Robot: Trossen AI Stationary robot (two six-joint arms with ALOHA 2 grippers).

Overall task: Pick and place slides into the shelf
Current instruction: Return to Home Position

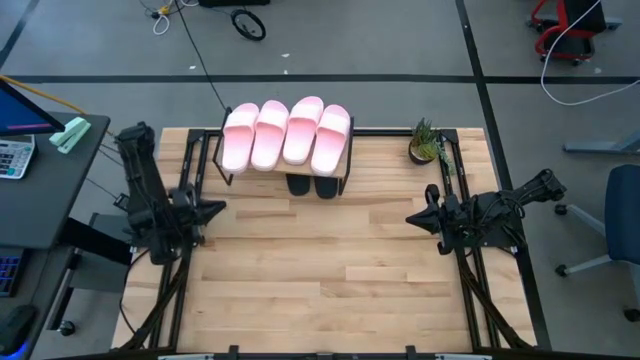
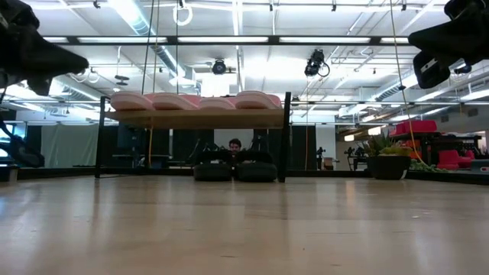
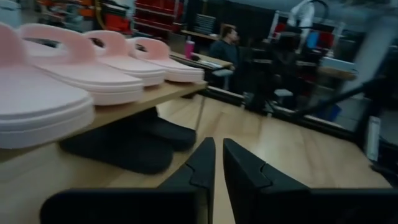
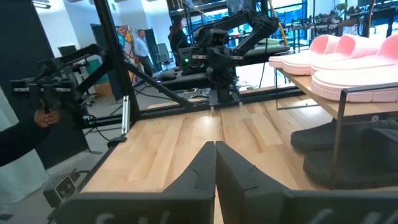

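The shelf (image 1: 348, 166) stands at the table's far edge. Several light pink slides (image 1: 285, 135) lie side by side on its plank top (image 2: 199, 118), and two black slides (image 1: 313, 185) rest on the tabletop beneath it, also seen in the low view (image 2: 233, 171). My left gripper (image 1: 218, 208) hovers level at the table's left side, pointing toward the right, with its fingers (image 3: 205, 163) nearly together and nothing between them. My right gripper (image 1: 410, 218) hovers at the right side, pointing left, shut and empty (image 4: 215, 144). Neither touches a slide.
A small potted plant (image 1: 425, 142) stands at the far right corner of the table. The slatted wooden tabletop (image 1: 320, 270) lies bare between the arms. A dark desk with a calculator (image 1: 15, 155) is off the left edge. People (image 3: 227, 43) show in the room beyond.
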